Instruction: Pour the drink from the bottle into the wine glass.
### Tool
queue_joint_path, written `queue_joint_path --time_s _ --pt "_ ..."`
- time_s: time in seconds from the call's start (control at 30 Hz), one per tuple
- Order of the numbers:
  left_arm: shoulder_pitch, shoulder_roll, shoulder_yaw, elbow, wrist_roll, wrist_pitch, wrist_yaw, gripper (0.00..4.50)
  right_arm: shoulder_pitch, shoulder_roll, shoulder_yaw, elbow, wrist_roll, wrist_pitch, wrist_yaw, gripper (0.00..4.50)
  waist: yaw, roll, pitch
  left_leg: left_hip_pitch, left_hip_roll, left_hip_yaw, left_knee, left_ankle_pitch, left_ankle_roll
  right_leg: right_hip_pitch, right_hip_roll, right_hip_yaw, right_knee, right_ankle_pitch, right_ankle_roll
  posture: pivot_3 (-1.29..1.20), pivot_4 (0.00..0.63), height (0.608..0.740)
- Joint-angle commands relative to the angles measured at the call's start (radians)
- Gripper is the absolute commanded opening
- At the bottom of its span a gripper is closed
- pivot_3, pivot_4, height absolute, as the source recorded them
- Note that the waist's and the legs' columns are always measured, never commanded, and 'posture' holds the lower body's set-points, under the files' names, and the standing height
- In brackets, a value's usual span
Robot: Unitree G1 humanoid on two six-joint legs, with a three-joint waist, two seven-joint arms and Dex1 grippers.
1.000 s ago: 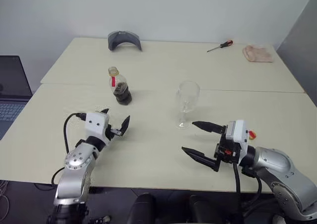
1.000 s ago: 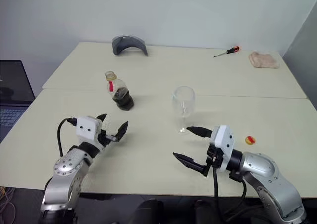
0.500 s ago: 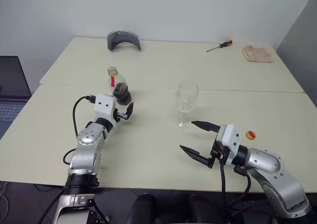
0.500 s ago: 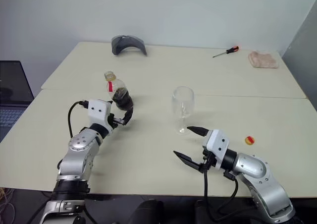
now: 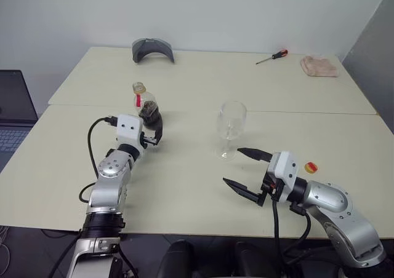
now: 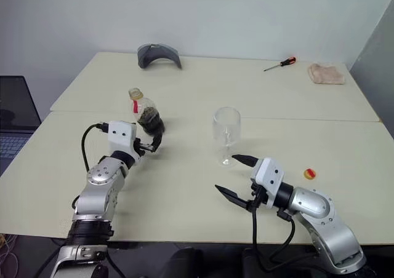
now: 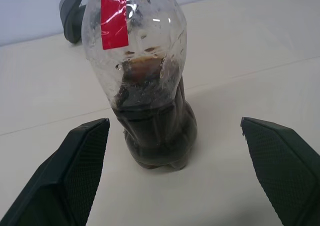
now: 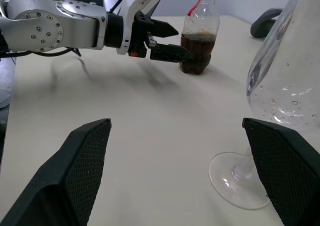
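Note:
The bottle (image 5: 146, 107) stands upright left of centre on the table, its neck open at the top, with a red strip (image 7: 113, 16) down the neck. The dark brown drink (image 7: 155, 131) fills its lower part. My left gripper (image 5: 151, 128) is open and level at the bottle's base, a finger on each side, with gaps showing between the fingers (image 7: 85, 156) and the plastic. The empty wine glass (image 5: 231, 121) stands upright at the centre, droplets on its bowl (image 8: 285, 76). My right gripper (image 5: 232, 165) hangs open just in front of the glass's foot, apart from it.
A small yellow-and-red cap (image 5: 311, 166) lies on the table right of my right gripper. At the back are a grey curved object (image 5: 152, 47), a screwdriver (image 5: 274, 56) and a folded cloth (image 5: 320, 66). A laptop (image 5: 12, 112) sits off the table's left edge.
My left gripper has moved forward from the near table area up to the bottle, which now stands between its open fingers. The right gripper has stayed almost still.

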Motion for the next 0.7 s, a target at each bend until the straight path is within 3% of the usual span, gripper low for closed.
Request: queue_joint_path --time_s 0.03,0.7 --pt "-0.012 0.005 0.039 -0.02 -0.025 -0.004 0.002 4.5 -0.02 0.01 0.001 -0.028 0.011 -0.001 -0.001 4.48 0.0 0.0 0.0 0.0 0.0 0.0 0.0 0.0 0.0 0.0 0.0 0.0 0.0 0.0 0.0 0.0 0.15 0.74" --pt "-0.12 0.034 0.082 0.262 -0.052 -0.112 -0.096 4.5 -0.045 0.031 0.029 0.002 0.001 -0.007 0.006 4.48 0.0 -0.001 0.0 0.0 0.0 0.0 0.0 0.0 0.0 0.0 0.0 0.0 0.0 0.0 0.0 0.0 0.15 0.74"
